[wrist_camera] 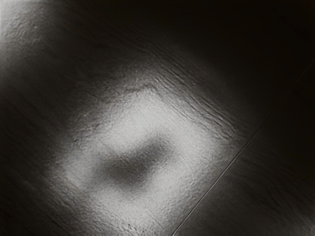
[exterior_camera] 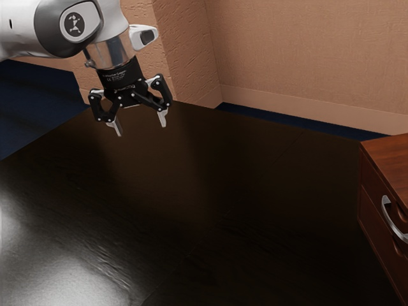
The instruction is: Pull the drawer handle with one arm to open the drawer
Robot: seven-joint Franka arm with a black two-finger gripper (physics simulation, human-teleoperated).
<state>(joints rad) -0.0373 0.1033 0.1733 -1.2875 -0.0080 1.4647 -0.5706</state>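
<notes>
1. Black gripper [exterior_camera: 141, 126]: at the upper left of the exterior view, hanging above the dark table [exterior_camera: 191, 217]; spread wide, fingers [exterior_camera: 117, 127] pointing down and well apart, gripping nothing; clearly above the surface, not touching it.
2. White and grey arm [exterior_camera: 57, 22]: coming in from the exterior view's upper left; cut off by the frame edge, so visible only in its last links.
3. Reddish-brown drawer unit [exterior_camera: 382, 185]: at the exterior view's right edge, on the near side; cut by the frame, most of it hidden; not possible to tell whether standing on the table or just beside it; a dark seam across the front, separating an upper from a lower part; hard to judge if the drawer is fully shut or slightly out.
4. Silvery drawer handle [exterior_camera: 393, 218]: a curved bar on the front of the unit; partly cut off at the frame edge; well apart from the gripper, with a wide stretch of bare table between.
5. Wrist view: looking down on the table [wrist_camera: 275, 59]; a pale blurred patch of light [wrist_camera: 162, 123] on the surface, with a darker blot [wrist_camera: 138, 164] in its middle, too vague to identify; a thin straight line [wrist_camera: 246, 147] in the surface, running just beside the patch.
6. Beyond the table: tan wall [exterior_camera: 306, 51] at the far side; dark blue floor [exterior_camera: 32, 102] at the exterior view's far left.
</notes>
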